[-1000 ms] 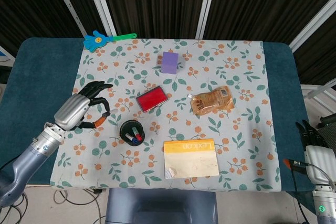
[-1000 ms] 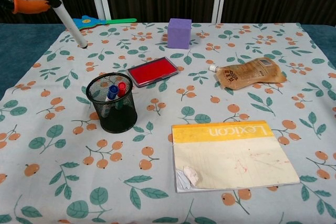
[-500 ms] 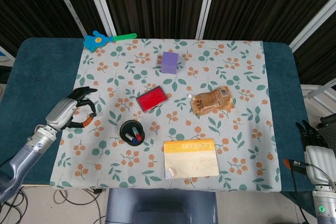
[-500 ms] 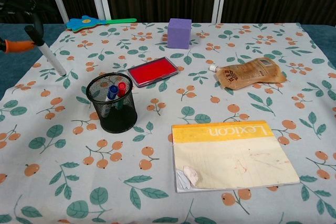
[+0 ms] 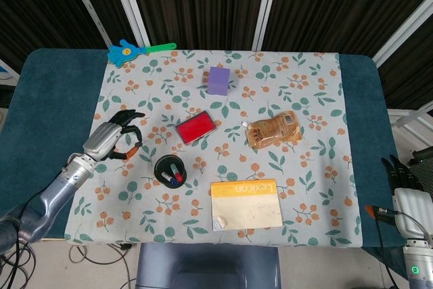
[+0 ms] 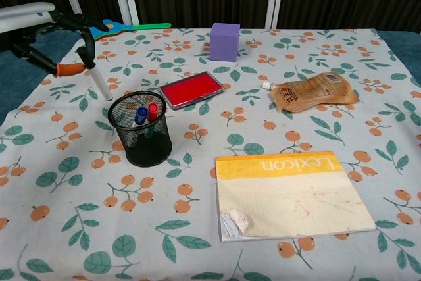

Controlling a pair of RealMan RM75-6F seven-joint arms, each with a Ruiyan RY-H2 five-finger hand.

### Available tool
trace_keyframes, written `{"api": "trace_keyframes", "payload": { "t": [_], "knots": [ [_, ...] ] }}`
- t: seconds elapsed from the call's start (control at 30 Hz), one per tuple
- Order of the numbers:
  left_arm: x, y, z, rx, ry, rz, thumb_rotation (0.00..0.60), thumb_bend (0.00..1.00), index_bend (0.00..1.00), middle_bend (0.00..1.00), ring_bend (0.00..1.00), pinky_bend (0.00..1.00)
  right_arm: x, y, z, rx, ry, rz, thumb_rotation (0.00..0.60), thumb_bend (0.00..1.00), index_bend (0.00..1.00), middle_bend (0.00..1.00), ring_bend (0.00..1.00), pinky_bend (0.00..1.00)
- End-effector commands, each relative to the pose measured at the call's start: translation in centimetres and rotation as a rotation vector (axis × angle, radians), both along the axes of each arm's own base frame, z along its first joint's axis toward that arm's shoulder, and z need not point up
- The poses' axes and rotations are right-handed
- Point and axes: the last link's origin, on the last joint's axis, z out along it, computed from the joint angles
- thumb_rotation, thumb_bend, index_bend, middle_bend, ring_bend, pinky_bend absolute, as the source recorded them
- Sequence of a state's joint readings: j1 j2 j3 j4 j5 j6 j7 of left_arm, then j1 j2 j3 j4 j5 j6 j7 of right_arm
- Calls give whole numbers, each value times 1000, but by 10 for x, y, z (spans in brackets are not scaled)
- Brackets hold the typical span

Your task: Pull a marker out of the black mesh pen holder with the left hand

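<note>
Just off to the side of the black mesh pen holder, the left hand hung over the flowered tablecloth with a marker pinched in its curled fingers, dark cap end up in the grip, white barrel slanting down toward the cloth. So the marker was out of the holder already, clear of the rim and near it! Whether its tip touched the cloth, the pictures did not settle. Beyond the fingers, inside the holder, a blue-capped marker and a red-capped marker stood upright, untouched. Past the holder lay a red case, with a purple block further off again.

By my reading the pull itself was done, and what remained was the finish: either carry the marker well clear or lay it down flat, easing the fingers apart without flicking it into the holder. The right hand sat low at the far table edge; its fingers were too hidden to judge.
</note>
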State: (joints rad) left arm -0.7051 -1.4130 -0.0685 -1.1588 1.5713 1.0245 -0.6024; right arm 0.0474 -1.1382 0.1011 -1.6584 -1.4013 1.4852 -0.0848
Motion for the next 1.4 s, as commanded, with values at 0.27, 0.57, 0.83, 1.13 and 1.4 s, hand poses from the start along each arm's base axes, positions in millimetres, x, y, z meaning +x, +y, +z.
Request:
{"api": "trace_keyframes", "payload": {
  "t": [0.27,0.57,0.83,1.13,1.4],
  "knots": [
    [14,6,-16,-26,28,-9,600,391,535,120,0,0,-1,0,0,-1,-2,-1,600,61,53,23,91,192],
    [9,5,-24,-55,46,-1,600,366,479,119,0,0,-1,0,1,0,-4,-3,600,61,57,23,91,191],
    [3,3,-21,-83,95,-3,600,274,417,117,0,0,-1,0,1,0,-2,-5,600,61,60,23,91,192],
    [-9,-19,19,-145,134,-33,600,179,320,103,0,0,-1,0,1,-2,-7,-8,600,60,61,23,91,192],
    [-17,-40,78,84,107,-74,600,179,312,103,0,0,-1,0,0,-1,-4,-8,600,61,61,23,91,191]
  ]
}}
